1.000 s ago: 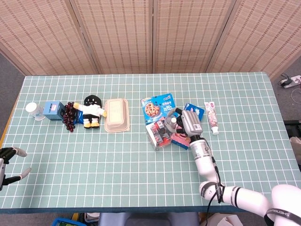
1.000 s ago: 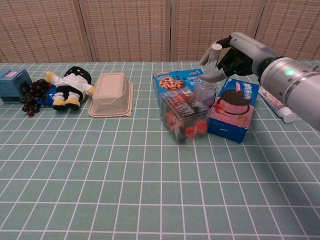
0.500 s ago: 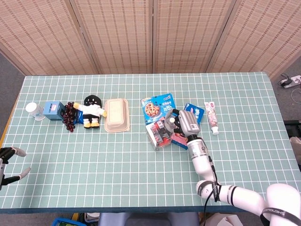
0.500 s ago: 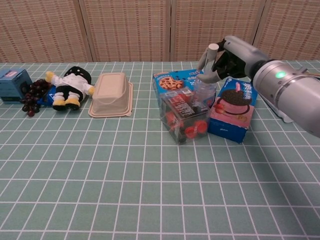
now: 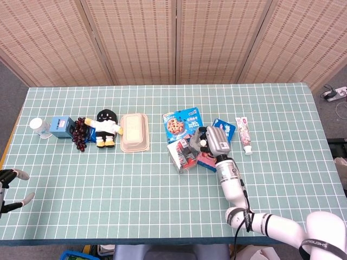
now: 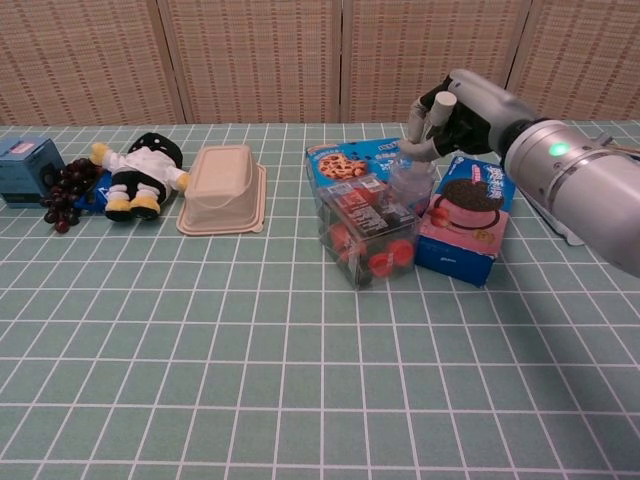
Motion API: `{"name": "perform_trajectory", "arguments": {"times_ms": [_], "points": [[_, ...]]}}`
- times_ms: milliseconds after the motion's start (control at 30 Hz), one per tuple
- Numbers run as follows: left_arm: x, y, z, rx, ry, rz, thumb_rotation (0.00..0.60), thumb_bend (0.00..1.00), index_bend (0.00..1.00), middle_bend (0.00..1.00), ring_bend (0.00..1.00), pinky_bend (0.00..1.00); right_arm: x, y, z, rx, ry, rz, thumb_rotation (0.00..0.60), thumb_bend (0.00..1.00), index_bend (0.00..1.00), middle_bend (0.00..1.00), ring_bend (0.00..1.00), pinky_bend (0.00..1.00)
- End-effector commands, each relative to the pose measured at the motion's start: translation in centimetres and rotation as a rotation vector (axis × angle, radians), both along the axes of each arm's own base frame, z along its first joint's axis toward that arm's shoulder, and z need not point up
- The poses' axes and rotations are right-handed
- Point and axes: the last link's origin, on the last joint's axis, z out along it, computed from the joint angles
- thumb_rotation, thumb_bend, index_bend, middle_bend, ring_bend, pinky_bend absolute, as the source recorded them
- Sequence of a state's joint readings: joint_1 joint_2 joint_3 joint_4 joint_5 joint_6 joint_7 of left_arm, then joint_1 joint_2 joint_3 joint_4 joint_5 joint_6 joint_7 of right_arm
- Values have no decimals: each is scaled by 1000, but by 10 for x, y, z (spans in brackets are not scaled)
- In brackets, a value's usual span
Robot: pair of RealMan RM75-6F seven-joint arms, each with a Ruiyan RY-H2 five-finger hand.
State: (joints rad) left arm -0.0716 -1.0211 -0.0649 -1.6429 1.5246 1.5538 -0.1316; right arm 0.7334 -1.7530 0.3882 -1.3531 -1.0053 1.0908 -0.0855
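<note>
The clear bottle (image 6: 409, 183), wedged between snack boxes on the counter (image 6: 300, 380), is clasped at its top by the right hand (image 6: 447, 112); a straight upward lift is advised so neighbours are not toppled.

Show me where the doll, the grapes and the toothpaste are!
doll (image 5: 107, 129): head view, on its white shirt.
grapes (image 6: 66, 190): chest view, middle of the dark bunch.
toothpaste (image 5: 244, 135): head view, middle of the box.
</note>
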Motion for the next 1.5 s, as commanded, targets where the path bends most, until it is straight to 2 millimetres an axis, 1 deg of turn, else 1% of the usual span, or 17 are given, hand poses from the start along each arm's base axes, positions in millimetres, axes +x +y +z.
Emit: {"name": "perform_trajectory", "arguments": {"times_ms": [33,133,300,400,667,900,1100,1333,1500], "points": [[0,0,0,-2,1,0,600,137,561,427,351,526,0,0,3,-7,-4,1,600,385,762,1000,1000,1000],[0,0,0,-2,4,0,600,138,561,427,351,526,0,1,5,-15,-10,2,600,404,785,1000,1000,1000],[0,0,-1,-2,5,0,600,138,561,427,350,526,0,2,10,-26,-18,7,600,467,820,1000,1000,1000],[0,0,-1,-3,7,2,600,138,561,427,350,526,0,4,16,-41,-29,15,600,507,832,1000,1000,1000],[0,1,-2,-5,14,5,600,138,561,427,350,526,7,15,43,-94,-54,51,600,537,834,1000,1000,1000],[-1,2,-4,-10,25,9,600,137,561,427,350,526,19,30,65,-135,-52,98,600,541,837,1000,1000,1000],[-1,3,-4,-10,27,11,600,137,561,427,350,526,34,47,81,-144,-67,147,600,544,838,1000,1000,1000],[0,2,-4,-8,25,10,600,138,561,427,350,526,47,68,89,-91,-119,188,600,548,839,1000,1000,1000],[0,1,-3,-4,21,6,600,138,561,427,350,526,53,81,89,13,-219,208,600,548,841,1000,1000,1000]]}}
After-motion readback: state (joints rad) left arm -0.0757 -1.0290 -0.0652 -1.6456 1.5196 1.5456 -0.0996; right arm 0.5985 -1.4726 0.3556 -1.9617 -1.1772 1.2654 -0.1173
